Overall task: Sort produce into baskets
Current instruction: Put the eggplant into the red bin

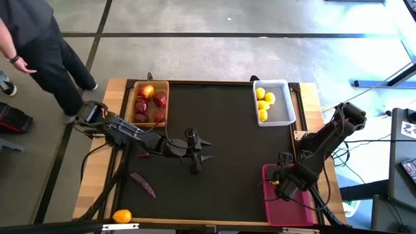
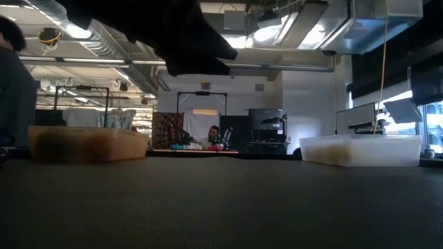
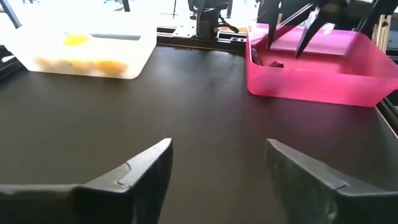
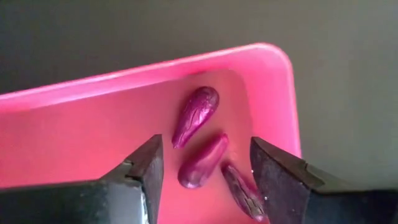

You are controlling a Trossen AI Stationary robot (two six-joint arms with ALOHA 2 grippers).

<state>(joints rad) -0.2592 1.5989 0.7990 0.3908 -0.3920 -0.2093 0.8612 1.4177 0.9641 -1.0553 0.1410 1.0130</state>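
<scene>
My left gripper (image 1: 198, 151) is open and empty over the middle of the black mat (image 1: 221, 123); its wrist view (image 3: 217, 155) shows only bare mat between the fingers. My right gripper (image 1: 276, 182) is open above the far left corner of the magenta-pink basket (image 1: 292, 198), touching nothing. Three dark purple pieces (image 4: 196, 115) lie on that basket's floor below its fingers (image 4: 207, 165). The tan wooden basket (image 1: 149, 104) holds dark red fruits. The white basket (image 1: 274, 103) holds yellow fruits. A purple piece (image 1: 143, 184) lies on the mat, near left.
A smaller dark red piece (image 1: 143, 155) lies on the mat beside my left arm. An orange fruit (image 1: 121, 216) sits at the table's near left edge. A person (image 1: 39, 45) stands beyond the table's far left corner. The mat between the baskets is bare.
</scene>
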